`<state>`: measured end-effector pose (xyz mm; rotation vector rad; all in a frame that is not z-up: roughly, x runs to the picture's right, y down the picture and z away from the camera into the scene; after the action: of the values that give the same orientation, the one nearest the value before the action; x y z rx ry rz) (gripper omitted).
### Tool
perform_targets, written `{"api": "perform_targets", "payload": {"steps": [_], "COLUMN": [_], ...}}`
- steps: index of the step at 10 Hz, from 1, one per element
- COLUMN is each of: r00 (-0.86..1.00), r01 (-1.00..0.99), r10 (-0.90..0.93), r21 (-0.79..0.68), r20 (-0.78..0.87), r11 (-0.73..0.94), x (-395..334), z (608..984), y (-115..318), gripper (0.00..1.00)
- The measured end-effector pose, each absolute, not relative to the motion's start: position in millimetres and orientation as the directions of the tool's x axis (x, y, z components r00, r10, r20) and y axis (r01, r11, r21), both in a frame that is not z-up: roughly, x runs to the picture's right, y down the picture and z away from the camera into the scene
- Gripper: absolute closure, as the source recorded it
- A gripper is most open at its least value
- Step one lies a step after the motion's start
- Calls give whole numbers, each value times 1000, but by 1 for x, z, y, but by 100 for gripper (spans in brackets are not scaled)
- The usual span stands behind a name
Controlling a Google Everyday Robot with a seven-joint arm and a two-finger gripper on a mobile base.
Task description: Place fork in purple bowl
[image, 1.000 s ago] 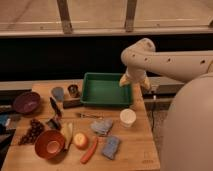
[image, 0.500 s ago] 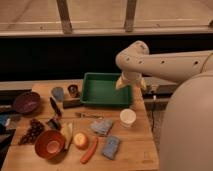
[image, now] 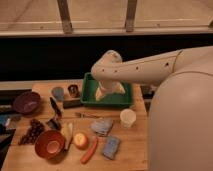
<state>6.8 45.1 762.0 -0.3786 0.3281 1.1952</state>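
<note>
The fork (image: pixel 87 115) is thin and silver-grey and lies flat on the wooden table just in front of the green tray (image: pixel 89 101). The purple bowl (image: pixel 27 102) is dark and glossy and stands at the table's left edge, well left of the fork. My gripper (image: pixel 104 93) hangs down from the pale arm over the middle of the green tray, above and slightly right of the fork. It is not touching the fork.
A black-handled utensil (image: pixel 55 107), two small cans (image: pixel 66 92), grapes (image: pixel 32 131), an orange bowl (image: pixel 49 144), a banana (image: pixel 67 134), a round fruit (image: pixel 80 141), a carrot (image: pixel 90 150), a grey cloth (image: pixel 102 126), a blue sponge (image: pixel 111 147) and a white cup (image: pixel 128 118) crowd the table.
My arm has swung left, from the tray's right side to over its middle. The objects on the table have not moved.
</note>
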Motion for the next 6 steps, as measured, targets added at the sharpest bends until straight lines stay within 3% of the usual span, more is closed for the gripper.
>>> {"api": "perform_targets", "payload": {"steps": [6], "r00": [391], "r01": [-920], "r10": [808], "r21": [-178], "r20": [-441], "r11": [348], "x": [-7], "z": [763], "y": [55], "gripper": [20]}}
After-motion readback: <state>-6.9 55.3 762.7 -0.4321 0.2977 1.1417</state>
